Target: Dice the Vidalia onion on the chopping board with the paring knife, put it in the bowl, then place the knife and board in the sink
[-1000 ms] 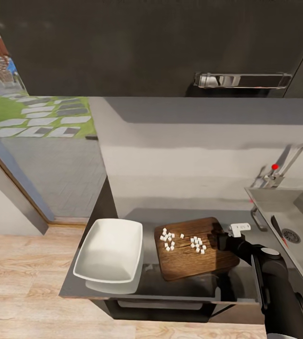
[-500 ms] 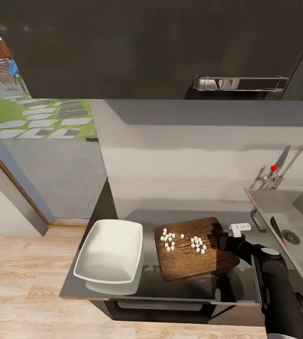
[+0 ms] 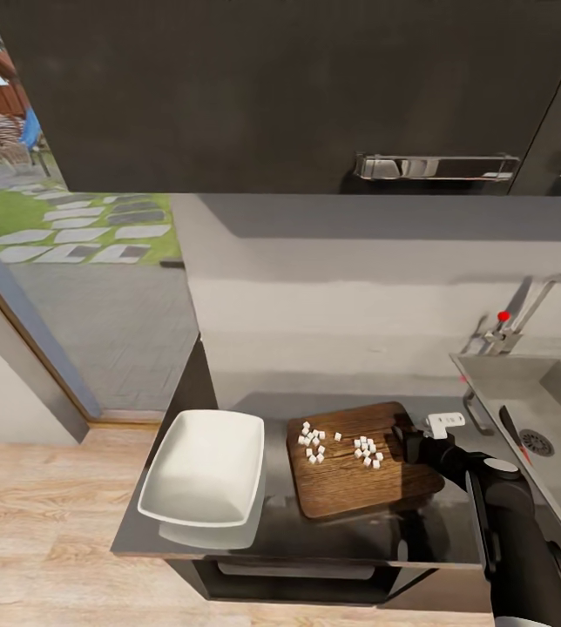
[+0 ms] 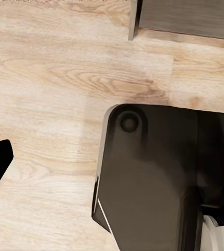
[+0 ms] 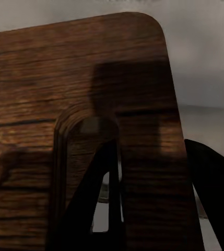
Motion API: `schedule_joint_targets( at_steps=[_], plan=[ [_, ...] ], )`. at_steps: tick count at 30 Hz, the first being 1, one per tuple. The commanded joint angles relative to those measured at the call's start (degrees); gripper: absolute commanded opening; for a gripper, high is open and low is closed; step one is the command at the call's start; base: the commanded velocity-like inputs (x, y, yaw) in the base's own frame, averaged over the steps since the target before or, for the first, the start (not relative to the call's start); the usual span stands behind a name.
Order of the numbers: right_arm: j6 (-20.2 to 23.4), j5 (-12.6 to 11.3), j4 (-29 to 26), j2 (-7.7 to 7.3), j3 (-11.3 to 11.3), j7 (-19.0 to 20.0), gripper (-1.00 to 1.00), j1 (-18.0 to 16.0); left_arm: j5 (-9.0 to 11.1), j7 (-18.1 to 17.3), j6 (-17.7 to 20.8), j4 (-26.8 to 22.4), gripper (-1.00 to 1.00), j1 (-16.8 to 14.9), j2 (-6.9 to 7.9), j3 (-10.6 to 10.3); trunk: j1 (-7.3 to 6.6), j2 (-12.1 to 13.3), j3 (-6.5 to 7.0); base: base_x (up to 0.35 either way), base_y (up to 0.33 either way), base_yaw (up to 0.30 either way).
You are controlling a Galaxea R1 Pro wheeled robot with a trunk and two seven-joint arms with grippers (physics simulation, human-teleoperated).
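Chopping board [image 3: 354, 460] edge is where the right end effector [image 3: 413, 444] is placed, at the side of the board nearest the sink [image 3: 533, 427]. In the right wrist view, one dark finger [image 5: 98, 198] is seen lying over the brown wood [image 5: 75, 104] and another dark part is seen off past the board's edge, so the board is pinched between them. Small white onion pieces [image 3: 341, 444] are spread in two little groups on top of the board. The board is held up just above the grey surface [image 3: 359, 531]. Just beside it, on the side away from the sink, the white bowl [image 3: 204, 475] is set near the surface's end. The paring knife [image 3: 513, 431] is seen lying in the sink, close to the round drain [image 3: 538, 441]. The tap [image 3: 524, 318] with a red dot is fixed behind the sink. In the left wrist view, wooden floor [image 4: 54, 78] and a dark robot part [image 4: 153, 178] are shown, and the left end effector's state cannot be told.
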Motion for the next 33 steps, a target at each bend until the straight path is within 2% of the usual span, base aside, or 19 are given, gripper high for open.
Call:
schedule_joint_targets(
  at_steps=[1, 33],
  plan=[
    [0.1, 0.6, -0.1, 0.09, -0.1, 0.6, -1.00, -0.1, -0.4, -0.3, -0.1, -0.1, 1.00, 0.0, -0.08, 0.5, 0.04, -0.1, -0.01, 0.000, 0.000, 0.000],
    [0.1, 0.6, -0.1, 0.04, -0.3, 0.6, -1.00, -0.1, -0.5, -0.3, -0.1, 0.0, 1.00, 0.0, -0.08, 0.5, 0.04, -0.1, 2.87, 0.000, 0.000, 0.000]
  ],
)
